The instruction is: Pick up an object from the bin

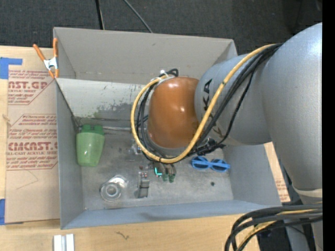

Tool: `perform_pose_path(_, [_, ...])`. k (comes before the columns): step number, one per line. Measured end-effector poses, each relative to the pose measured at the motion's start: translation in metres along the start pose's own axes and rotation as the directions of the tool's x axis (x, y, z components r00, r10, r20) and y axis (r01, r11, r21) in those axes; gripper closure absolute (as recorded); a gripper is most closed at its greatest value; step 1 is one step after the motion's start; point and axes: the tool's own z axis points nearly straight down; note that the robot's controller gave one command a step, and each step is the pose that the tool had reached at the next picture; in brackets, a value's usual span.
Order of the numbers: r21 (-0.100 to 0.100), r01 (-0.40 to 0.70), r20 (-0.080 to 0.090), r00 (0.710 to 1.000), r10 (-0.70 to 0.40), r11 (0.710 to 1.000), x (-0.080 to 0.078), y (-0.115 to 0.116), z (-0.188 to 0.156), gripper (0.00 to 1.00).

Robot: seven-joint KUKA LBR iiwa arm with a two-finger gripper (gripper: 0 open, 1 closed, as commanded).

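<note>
Around the claw (149, 182), blue sunglasses (209, 164), green cup (89, 146), perhaps a clear lid (112, 188)

Stretches in from the right as a thick grey arm (282, 98), sloping down and to the left. Ends at the wrist in a glossy orange cover (172, 116), rounded like a dome and turned up toward the camera. Carries a yellow cable (135, 114) looped around that cover's left and lower edge. Hangs the tool (142, 184) beneath the cover, pointing down, just left of a small green light (157, 170) on the wrist.
</note>
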Motion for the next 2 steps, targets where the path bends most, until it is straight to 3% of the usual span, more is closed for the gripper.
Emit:
perform_pose_path(1, [0.001,0.462,0.006,0.887,-0.462,0.887,0.001,0.048,0.074,0.00])
perform_pose_path(2, [0.004,0.609,0.009,0.793,-0.609,0.793,0.006,0.057,0.042,0.00])
